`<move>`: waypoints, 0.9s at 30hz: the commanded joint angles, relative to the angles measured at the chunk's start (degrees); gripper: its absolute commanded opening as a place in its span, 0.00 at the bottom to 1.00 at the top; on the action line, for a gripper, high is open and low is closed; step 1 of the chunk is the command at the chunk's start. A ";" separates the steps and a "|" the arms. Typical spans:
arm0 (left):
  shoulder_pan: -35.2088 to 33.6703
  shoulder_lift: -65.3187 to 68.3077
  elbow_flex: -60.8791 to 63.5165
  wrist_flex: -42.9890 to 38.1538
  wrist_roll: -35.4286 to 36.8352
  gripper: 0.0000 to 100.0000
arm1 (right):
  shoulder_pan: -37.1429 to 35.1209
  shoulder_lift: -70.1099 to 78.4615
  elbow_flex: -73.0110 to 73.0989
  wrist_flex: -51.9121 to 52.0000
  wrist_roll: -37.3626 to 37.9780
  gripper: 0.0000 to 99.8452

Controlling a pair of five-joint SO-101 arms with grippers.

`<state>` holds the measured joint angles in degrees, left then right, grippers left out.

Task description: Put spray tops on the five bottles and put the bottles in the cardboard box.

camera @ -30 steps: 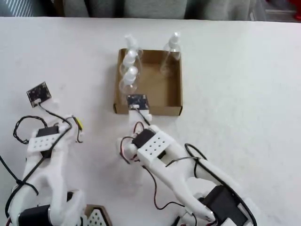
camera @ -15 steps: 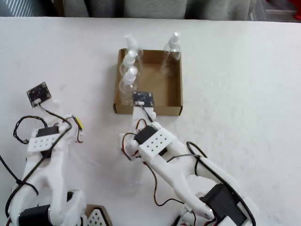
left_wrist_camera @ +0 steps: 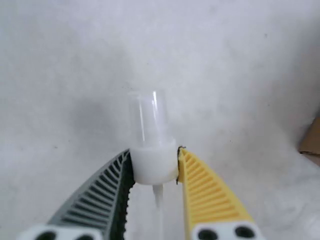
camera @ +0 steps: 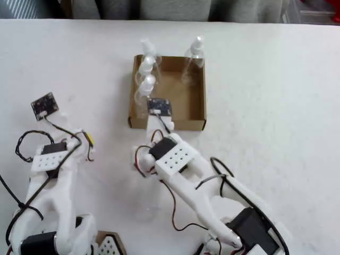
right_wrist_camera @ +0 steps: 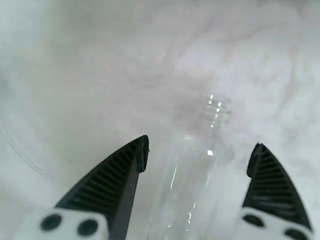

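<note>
The white counter carries the open cardboard box near its middle, standing flat on the surface. A clear bottle with a bare, uncapped neck lies on its side directly on the counter, apart from the box

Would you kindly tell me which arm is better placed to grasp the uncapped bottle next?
Likely the right arm: its jaws stand open either side of the uncapped bottle, while the left arm has its jaws shut on a spray top.

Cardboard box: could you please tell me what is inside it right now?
Clear bottles with spray tops stand along one wall, another bottle in a far corner. An arm's camera board covers the near corner.
</note>
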<state>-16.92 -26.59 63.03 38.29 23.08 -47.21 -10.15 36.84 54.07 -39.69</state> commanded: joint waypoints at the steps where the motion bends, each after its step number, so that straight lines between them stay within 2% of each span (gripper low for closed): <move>1: 1.10 -0.13 -2.02 -1.41 -0.26 0.06 | 0.22 -0.31 -4.13 2.24 0.00 0.27; 7: 1.10 -0.13 -2.02 -1.41 -0.26 0.06 | 0.22 4.62 -6.51 2.77 0.00 0.27; 13: 1.10 -0.13 -2.02 -1.41 -0.26 0.06 | 0.22 12.09 -13.80 9.36 0.00 0.27; 27: 1.10 -0.13 -2.02 -1.41 -0.26 0.06 | 0.04 14.73 -14.42 9.71 0.00 0.27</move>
<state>-16.84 -26.59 63.03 38.29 23.08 -47.21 3.82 24.97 63.38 -39.69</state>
